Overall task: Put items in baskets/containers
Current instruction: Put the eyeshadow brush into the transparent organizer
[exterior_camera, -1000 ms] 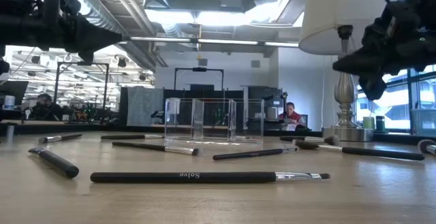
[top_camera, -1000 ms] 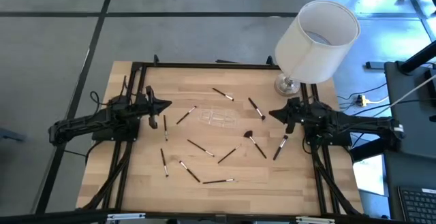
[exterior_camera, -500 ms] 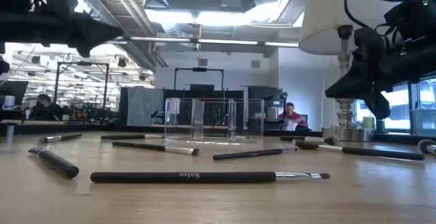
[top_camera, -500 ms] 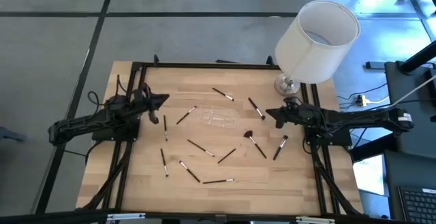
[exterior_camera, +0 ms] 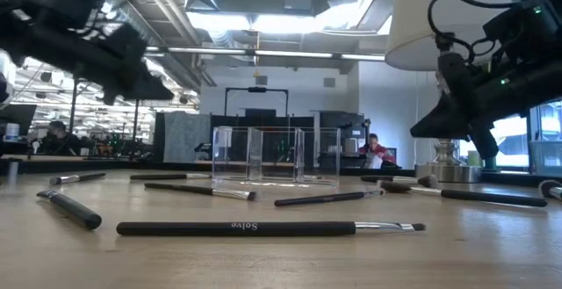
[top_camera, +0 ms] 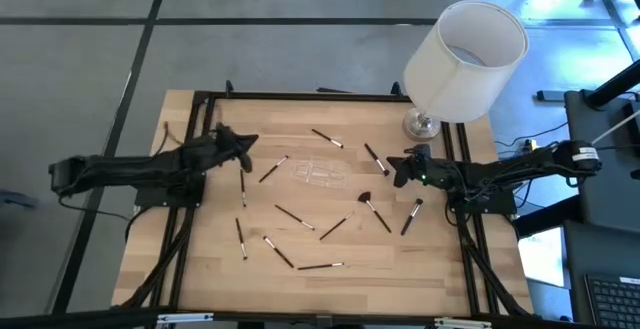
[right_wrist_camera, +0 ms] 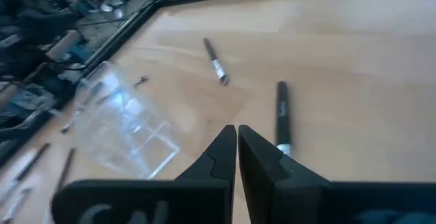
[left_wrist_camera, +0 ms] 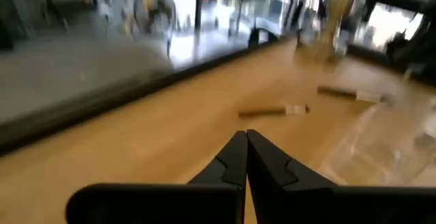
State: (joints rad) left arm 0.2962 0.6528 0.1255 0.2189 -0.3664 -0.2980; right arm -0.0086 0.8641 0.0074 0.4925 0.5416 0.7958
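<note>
Fingers pressed together, empty, on left gripper (top_camera: 249, 141) and right gripper (top_camera: 391, 166); clear compartment tray (top_camera: 320, 173) between them, makeup brushes (top_camera: 294, 215) scattered around.

Bright ceiling lights (exterior_camera: 263, 17) glare overhead, daylight floods from the window (exterior_camera: 514, 135), the bench (top_camera: 330, 219) is evenly lit with faint shadows, and the left wrist view is motion-blurred.

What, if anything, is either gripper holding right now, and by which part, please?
Nothing is held: the left gripper and right gripper are both shut on nothing, above the table.
</note>
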